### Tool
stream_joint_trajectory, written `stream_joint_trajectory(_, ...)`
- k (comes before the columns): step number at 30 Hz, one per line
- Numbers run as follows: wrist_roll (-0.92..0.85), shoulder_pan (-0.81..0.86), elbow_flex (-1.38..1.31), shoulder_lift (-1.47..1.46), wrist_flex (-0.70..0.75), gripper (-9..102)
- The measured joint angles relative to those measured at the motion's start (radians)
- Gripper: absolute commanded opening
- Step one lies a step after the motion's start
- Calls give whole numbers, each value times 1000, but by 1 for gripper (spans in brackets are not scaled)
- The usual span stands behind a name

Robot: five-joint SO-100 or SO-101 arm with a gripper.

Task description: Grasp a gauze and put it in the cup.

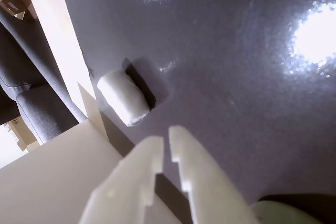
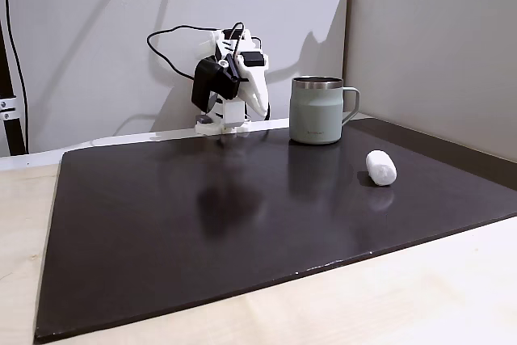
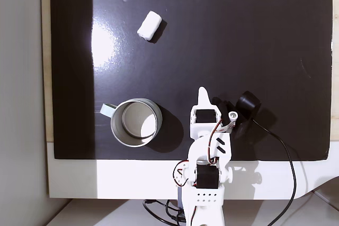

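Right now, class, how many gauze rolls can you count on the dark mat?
1. The gauze lies on its side on the mat, apart from the cup and untouched by the fingers.

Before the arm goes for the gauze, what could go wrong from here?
1. The gauze is a round roll lying on its side on the glossy dark mat; a nudge may roll it away.
2. The end effector looks nearly shut, so it must open first.
3. The cup stands beside the arm's base; a swing could knock it.
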Motion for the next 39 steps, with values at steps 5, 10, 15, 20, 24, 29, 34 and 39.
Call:
stream_joint_trajectory(5,26,-9,0,0,0,0)
stream_joint_trajectory(10,28,-14,0,0,0,0)
stream_joint_trajectory(15,28,-14,0,0,0,0)
stream_joint_trajectory(20,34,-14,0,0,0,0)
stream_joint_trajectory(24,34,31,-9,0,55,0)
stream_joint_trajectory(29,29,32,-133,-18,135,0)
stream_joint_trajectory(34,9,38,-377,-259,143,0)
stream_joint_trajectory(39,-75,12,-681,-612,198,0)
